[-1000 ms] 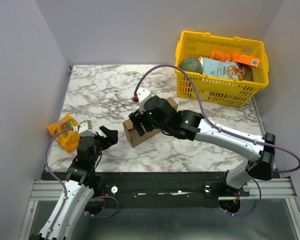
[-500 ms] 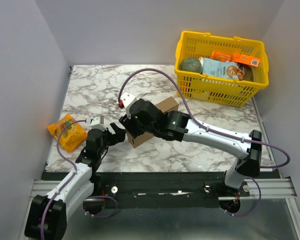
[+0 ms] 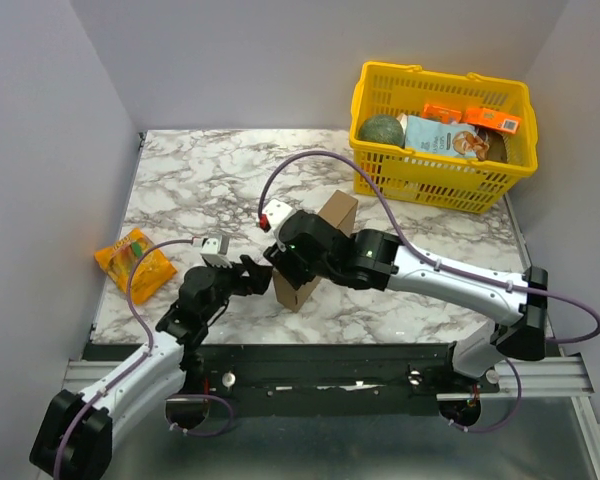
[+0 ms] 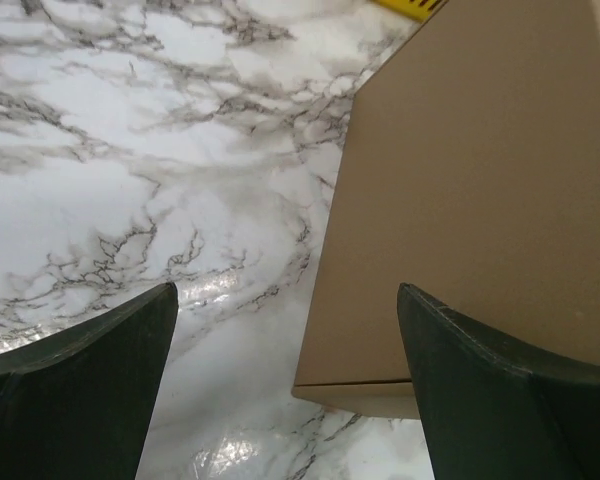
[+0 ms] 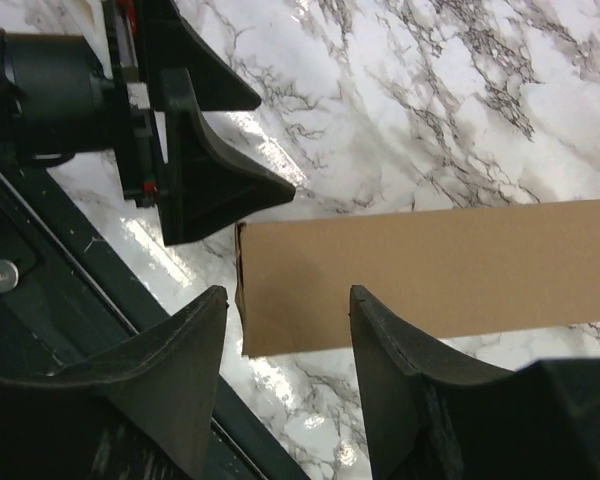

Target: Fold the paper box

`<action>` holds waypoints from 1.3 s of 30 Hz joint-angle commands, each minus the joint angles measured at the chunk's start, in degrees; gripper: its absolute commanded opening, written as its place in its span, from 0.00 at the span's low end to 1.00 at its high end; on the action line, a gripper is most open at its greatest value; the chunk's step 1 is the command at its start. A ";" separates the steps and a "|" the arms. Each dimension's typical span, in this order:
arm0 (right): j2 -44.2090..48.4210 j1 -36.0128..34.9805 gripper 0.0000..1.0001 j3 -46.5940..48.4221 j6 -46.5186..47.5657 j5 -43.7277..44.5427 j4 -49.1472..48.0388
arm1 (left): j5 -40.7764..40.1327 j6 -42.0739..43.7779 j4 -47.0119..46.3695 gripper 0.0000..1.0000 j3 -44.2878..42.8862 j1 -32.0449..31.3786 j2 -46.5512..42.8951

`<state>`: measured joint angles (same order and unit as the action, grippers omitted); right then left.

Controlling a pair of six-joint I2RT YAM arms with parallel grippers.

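The paper box (image 3: 325, 235) is a closed brown cardboard box on the marble table, running from back right to front left. My right gripper (image 3: 283, 258) is open above its near end. In the right wrist view the box (image 5: 440, 265) lies beneath and between the open fingers (image 5: 170, 370), with no contact visible. My left gripper (image 3: 258, 277) is open, close to the box's near left corner. In the left wrist view the box (image 4: 470, 190) fills the right side, its corner between the spread fingers (image 4: 500, 390). The left gripper also shows in the right wrist view (image 5: 195, 165).
A yellow plastic basket (image 3: 380, 180) with packets and a round green item stands at the back right. An orange snack packet (image 3: 135, 262) lies at the left edge. The black front rail (image 3: 330, 360) runs just below the box. Grey walls enclose the table.
The box has turned so its near end points more toward the front edge. My left gripper has moved right, up to the box's corner. My right gripper has shifted slightly right.
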<state>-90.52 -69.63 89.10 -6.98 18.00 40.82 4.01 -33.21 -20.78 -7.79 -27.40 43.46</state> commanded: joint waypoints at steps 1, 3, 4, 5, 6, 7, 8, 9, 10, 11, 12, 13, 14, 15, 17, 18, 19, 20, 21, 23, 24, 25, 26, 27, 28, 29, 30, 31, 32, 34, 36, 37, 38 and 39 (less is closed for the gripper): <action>4.91 0.10 0.58 -2.96 4.60 -4.54 2.77 | -2.00 1.39 7.91 0.99 0.50 -0.37 -11.43; 5.53 0.02 0.57 -3.75 6.37 -5.96 3.74 | -0.77 4.02 11.53 0.99 -0.46 -0.72 -14.97; 5.62 0.02 0.56 -3.84 8.11 -6.31 4.09 | -0.15 4.90 14.85 0.99 -0.90 -1.60 -17.86; 5.88 -0.07 0.56 -4.02 8.56 -6.14 4.27 | -0.84 5.35 16.54 0.98 -1.08 -2.30 -19.19; 6.14 -0.07 0.55 -4.11 8.83 -6.22 3.83 | -1.54 5.18 17.17 0.98 -0.91 -3.79 -20.25; 6.58 -0.25 0.55 -4.20 9.18 -6.48 3.48 | -1.81 5.35 18.48 0.97 -0.82 -5.02 -21.83; 6.58 -0.42 0.55 -4.28 9.44 -6.49 3.13 | -3.12 5.70 19.62 0.97 -0.91 -7.73 -22.45; 6.41 -0.51 0.55 -4.20 9.53 -6.57 2.78 | -4.78 6.14 20.68 0.96 -1.17 -8.98 -23.07; 5.37 -0.77 0.55 -3.59 9.79 -6.57 3.04 | -6.54 6.05 22.86 0.96 -1.17 -10.21 -24.20; 4.92 -0.95 0.55 -3.32 10.14 -6.23 3.21 | -7.26 5.97 22.71 0.96 -0.82 -12.31 -24.82; 4.31 -1.12 0.54 -2.97 10.15 -5.96 3.48 | -6.91 6.57 22.53 0.96 -0.91 -12.94 -25.18; 3.69 -1.47 0.54 -2.71 10.41 -5.78 3.57 | -6.82 6.75 22.97 0.95 -1.17 -13.47 -25.70; 2.99 -1.48 0.54 -2.27 10.41 -5.35 3.57 | -7.17 6.93 23.15 0.94 -1.26 -13.91 -25.97; 2.81 -1.57 0.53 -2.09 10.50 -4.99 3.39 | -8.65 6.85 23.32 0.94 -1.35 -14.69 -26.23; 2.46 -1.57 0.52 -2.00 10.85 -4.29 3.22 | -10.59 6.23 24.37 0.94 -1.52 -15.05 -26.32; 2.45 -1.57 0.52 -2.00 11.02 -4.20 3.48 | -12.34 6.06 24.81 0.94 -1.96 -14.97 -26.15; 2.45 -1.57 0.52 -2.17 11.29 -4.29 3.65 | -13.32 5.79 25.25 0.94 -2.31 -15.05 -26.15; 2.72 -1.57 0.52 -2.18 11.64 -5.16 4.00 | -14.37 5.18 26.65 0.94 -2.66 -15.05 -26.24; 3.41 -1.57 0.52 -2.70 11.82 -5.86 4.62 | -15.43 5.00 27.36 0.94 -3.54 -14.97 -26.32; 4.56 -1.57 0.52 -3.75 12.43 -7.18 4.45 | -15.53 5.35 28.50 0.94 -4.33 -15.05 -26.85; 5.69 -1.57 0.51 -4.72 12.61 -7.36 3.49 | -15.26 5.26 28.86 0.94 -5.03 -15.05 -26.85; 5.97 -1.57 0.51 -5.94 12.96 -7.36 3.13 | -15.17 5.00 29.64 0.94 -5.30 -15.14 -26.94; 6.14 -1.57 0.50 -6.30 13.22 -7.71 3.13 | -15.35 4.56 30.35 0.94 -5.65 -15.14 -27.03; 6.23 -1.57 0.50 -6.39 13.40 -7.72 3.56 | -15.61 3.69 31.23 0.94 -6.61 -15.23 -27.03; 6.06 -1.57 0.50 -6.39 13.49 -7.98 4.09 | -15.87 3.07 32.97 0.94 -6.97 -15.23 -27.03; 6.06 -1.57 0.50 -6.48 13.75 -8.07 4.62 | -15.96 2.63 33.60 0.94 -7.41 -15.40 -27.03; 6.06 -1.57 0.49 -6.74 13.75 -7.81 5.06 | -15.88 1.67 34.13 0.94 -8.02 -15.49 -27.03; 6.32 -1.57 0.49 -7.01 13.84 -7.72 5.15 | -15.61 1.31 34.57 0.94 -8.29 -15.49 -27.11; 6.58 -1.57 0.49 -7.71 14.19 -7.19 5.15 | -15.35 0.96 35.36 0.94 -8.55 -15.75 -27.11; 7.02 -1.57 0.49 -8.50 14.72 -6.58 4.19 | -15.00 0.26 35.98 0.94 -9.17 -15.84 -26.94; 7.11 -1.48 0.48 -8.77 15.07 -6.66 3.74 | -14.12 0.25 35.81 0.94 -9.17 -16.28 -26.94; 7.03 -1.48 0.47 -8.68 15.07 -6.84 3.83 | -13.60 0.43 35.63 0.94 -9.26 -16.54 -26.50; 6.76 -1.57 0.46 -8.68 15.16 -6.49 3.92 | -13.24 0.52 35.37 0.94 -9.35 -16.63 -26.24; 6.76 -1.57 0.45 -8.94 15.24 -6.14 4.27 | -12.98 0.60 35.19 0.94 -9.69 -17.07 -25.89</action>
<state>-84.93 -70.81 80.86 6.96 11.35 43.57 -9.67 -31.79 13.17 -15.62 -43.31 16.93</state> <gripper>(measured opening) 0.466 0.942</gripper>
